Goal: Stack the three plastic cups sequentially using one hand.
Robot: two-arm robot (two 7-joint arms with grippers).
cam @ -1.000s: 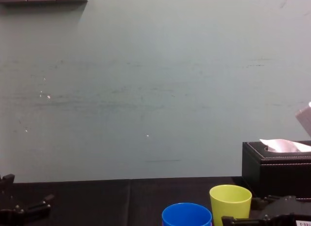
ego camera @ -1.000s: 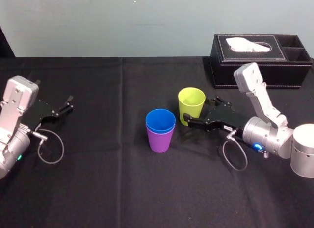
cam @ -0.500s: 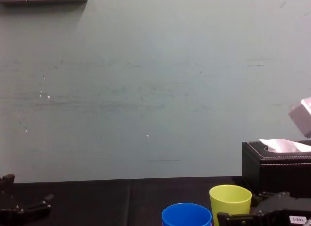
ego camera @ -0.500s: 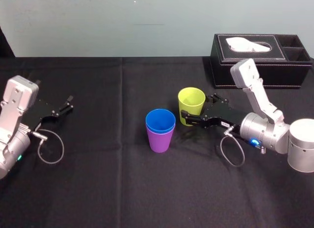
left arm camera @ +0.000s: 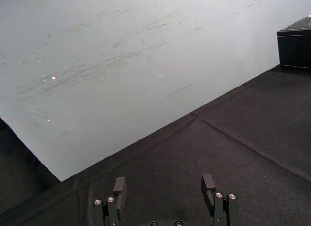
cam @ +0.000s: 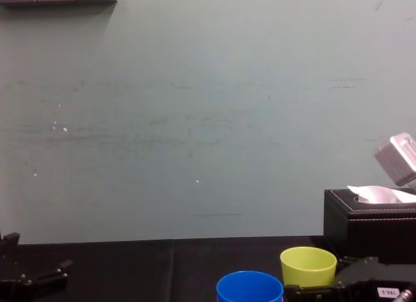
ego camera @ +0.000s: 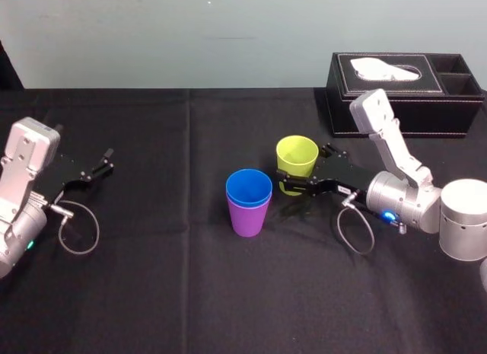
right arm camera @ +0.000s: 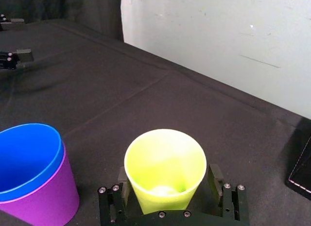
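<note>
The right gripper (ego camera: pixel 304 164) straddles the yellow-green cup (ego camera: pixel 297 155), spread wide and not squeezing it. The blue cup (ego camera: pixel 249 188), nested in the purple cup (ego camera: pixel 247 218), stands just beside. The black tissue box (ego camera: pixel 403 84) sits behind, and the left gripper (ego camera: pixel 103 162) is parked open far left.

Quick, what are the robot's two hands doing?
Left gripper: open, empty, parked at the far left.
Right gripper: open, fingers either side of the yellow-green cup.

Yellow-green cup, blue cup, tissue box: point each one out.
yellow-green cup (right arm camera: pixel 165 167), right wrist view, inner wall.
blue cup (ego camera: pixel 249 188), head view, inner wall.
tissue box (ego camera: pixel 449 116), head view, front wall.
</note>
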